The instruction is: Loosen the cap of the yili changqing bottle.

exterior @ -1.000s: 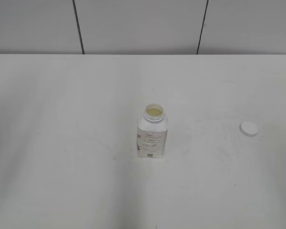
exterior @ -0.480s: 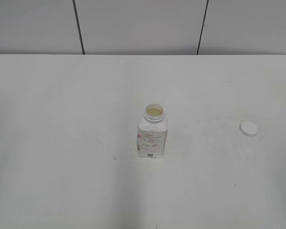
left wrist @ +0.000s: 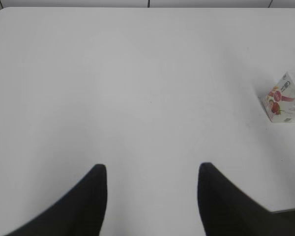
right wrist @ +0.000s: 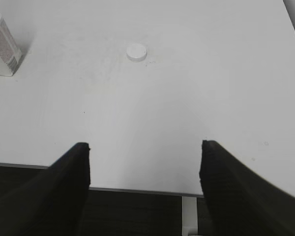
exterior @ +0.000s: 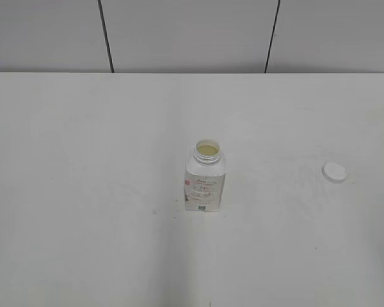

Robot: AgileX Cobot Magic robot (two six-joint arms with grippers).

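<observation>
The yili changqing bottle [exterior: 205, 178] stands upright near the middle of the white table, its neck open with pale liquid showing inside. It also shows at the right edge of the left wrist view [left wrist: 285, 97] and at the top left of the right wrist view [right wrist: 2, 45]. The white cap [exterior: 335, 171] lies flat on the table far to the bottle's right; it also shows in the right wrist view [right wrist: 136, 52]. My left gripper [left wrist: 151, 169] is open and empty over bare table. My right gripper [right wrist: 145, 146] is open and empty above the table's front edge. Neither gripper shows in the exterior view.
The white table [exterior: 83, 192] runs to a grey panelled wall [exterior: 179, 32] at the back. Its front edge [right wrist: 137, 191] shows in the right wrist view, with dark floor below.
</observation>
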